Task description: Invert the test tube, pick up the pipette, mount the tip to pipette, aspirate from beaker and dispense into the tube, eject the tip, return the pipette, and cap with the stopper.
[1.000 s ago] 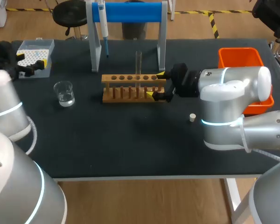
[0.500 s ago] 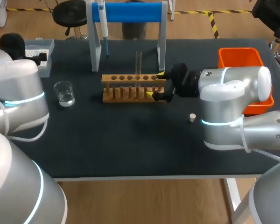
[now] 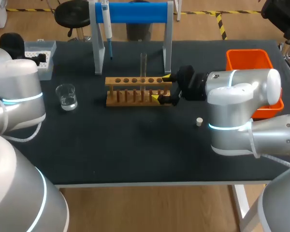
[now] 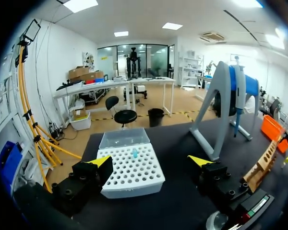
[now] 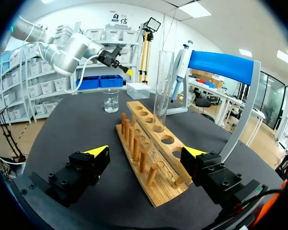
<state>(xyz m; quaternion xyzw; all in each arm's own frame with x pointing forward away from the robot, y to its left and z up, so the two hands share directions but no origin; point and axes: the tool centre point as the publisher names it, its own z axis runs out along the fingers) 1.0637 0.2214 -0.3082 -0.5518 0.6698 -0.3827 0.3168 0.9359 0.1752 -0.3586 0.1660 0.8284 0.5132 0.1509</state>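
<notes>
**Bench layout with both arms at the table.** A clear glass test tube (image 3: 143, 65) is shown upright in a hole toward the right end of a wooden rack (image 3: 135, 92). The rack has a drilled top rail and a row of round pegs along its near side. In the right wrist view the tube's (image 5: 163, 86) mouth can be made out.

The right gripper (image 3: 163, 88) is held wide open, its yellow-tipped fingers straddling the rack's right end. In the right wrist view a gap is seen only on the left side between the rack (image 5: 151, 153) and the right gripper (image 5: 146, 152).

The left gripper (image 4: 151, 160) is likewise spread wide and holds nothing, with the white perforated tip box (image 4: 132, 170) lying just ahead between its fingers. In the head view this gripper is largely hidden behind the pale, rounded left arm (image 3: 14, 92).

A slender pipette (image 3: 106, 29) is hung at the left of the stand (image 3: 135, 12), which has a blue crossbar and grey legs, at the far edge. A small glass beaker (image 3: 66, 96) of clear liquid is set left of the rack. A pale, cylindrical stopper (image 3: 199, 122) lies on the matte black table (image 3: 135, 145), near and right of the rack. An orange plastic bin (image 3: 249, 60) at the far right is partly covered by the right arm (image 3: 241, 96).
</notes>
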